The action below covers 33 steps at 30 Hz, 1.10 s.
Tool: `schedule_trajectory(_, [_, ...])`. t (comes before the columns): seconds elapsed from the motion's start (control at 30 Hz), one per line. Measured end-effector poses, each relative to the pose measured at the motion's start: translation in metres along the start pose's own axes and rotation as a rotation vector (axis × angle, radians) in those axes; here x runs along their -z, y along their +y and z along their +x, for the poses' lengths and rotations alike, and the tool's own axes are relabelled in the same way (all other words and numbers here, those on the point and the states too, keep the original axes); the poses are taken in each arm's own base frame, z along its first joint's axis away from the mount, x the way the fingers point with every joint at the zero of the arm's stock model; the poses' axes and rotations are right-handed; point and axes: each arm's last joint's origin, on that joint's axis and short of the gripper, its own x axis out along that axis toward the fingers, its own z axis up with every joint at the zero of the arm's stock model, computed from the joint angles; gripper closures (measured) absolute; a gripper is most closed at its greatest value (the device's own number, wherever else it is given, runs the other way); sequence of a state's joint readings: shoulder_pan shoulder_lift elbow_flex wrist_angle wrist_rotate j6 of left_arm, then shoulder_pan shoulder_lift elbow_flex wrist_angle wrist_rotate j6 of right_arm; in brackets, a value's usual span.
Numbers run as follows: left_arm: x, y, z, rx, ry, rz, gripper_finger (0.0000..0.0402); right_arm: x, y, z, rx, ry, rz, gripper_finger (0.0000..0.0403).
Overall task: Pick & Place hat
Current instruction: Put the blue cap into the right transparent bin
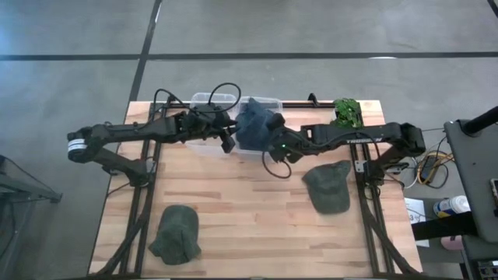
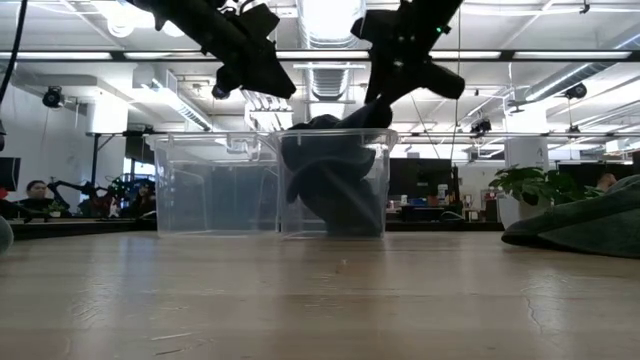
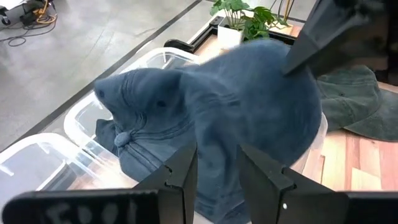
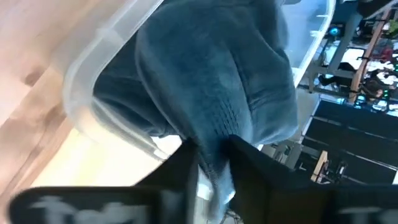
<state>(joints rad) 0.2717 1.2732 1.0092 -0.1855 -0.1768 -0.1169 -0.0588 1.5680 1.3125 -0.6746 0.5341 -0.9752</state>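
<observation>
Grey concrete floor, ceiling strip lights, potted plant, wooden table

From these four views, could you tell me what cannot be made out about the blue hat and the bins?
- Bottom of the right bin: covered by the blue hat in the high view.
- Left gripper: in its wrist view, whether its fingertips pinch the fabric is unclear.
- Left bin's contents: glare on its walls in the low view.
- Green hat at right: cut off by the low view's edge.

Two bins sit side by side at the tabletop's far edge. A hat lies in the right bin, a plant to its right. Two more hats lie nearer, left and right.
</observation>
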Motion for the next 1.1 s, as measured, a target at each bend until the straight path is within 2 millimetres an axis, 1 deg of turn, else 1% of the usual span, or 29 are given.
schedule_trajectory(0.1, [0.0,0.0,0.0,0.0,0.0,-0.005,0.0296,-0.004,0.001,0.008,0.005,0.003,0.017,0.0371])
schedule_trajectory(0.13, [0.0,0.0,0.0,0.0,0.0,-0.009,0.0296,-0.005,0.001,0.009,0.008,0.006,0.032,0.0381])
schedule_trajectory(0.27, [0.0,0.0,0.0,0.0,-0.001,-0.013,0.0296,-0.007,0.001,0.008,0.038,0.033,0.159,0.0384])
schedule_trajectory(0.4, [0.0,0.0,0.0,-0.009,-0.002,-0.013,0.0296,-0.009,-0.002,0.0,0.103,0.095,0.295,0.0384])
schedule_trajectory(0.47, [0.0,0.0,0.0,-0.009,-0.002,-0.018,0.0296,-0.009,-0.006,-0.007,0.09,0.093,0.397,0.0385])
schedule_trajectory(0.53, [0.001,0.0,0.003,-0.012,0.006,-0.031,0.0296,-0.008,-0.008,-0.012,0.04,0.069,0.516,0.0385])
schedule_trajectory(0.6, [0.004,-0.001,0.008,-0.012,0.023,-0.039,0.0296,-0.008,-0.008,-0.013,0.018,0.074,0.616,0.0385])
schedule_trajectory(0.77, [0.018,-0.007,0.03,0.001,0.104,-0.023,0.0296,-0.008,-0.005,-0.014,0.008,0.091,0.759,0.0385])
schedule_trajectory(0.93, [0.029,-0.022,0.047,0.079,0.164,-0.005,0.0296,-0.007,-0.002,-0.015,-0.01,0.108,0.796,0.0385])
schedule_trajectory(1.1, [0.027,-0.042,0.057,0.138,0.114,-0.038,0.0296,-0.007,-0.002,-0.015,-0.012,0.104,0.798,0.0384])
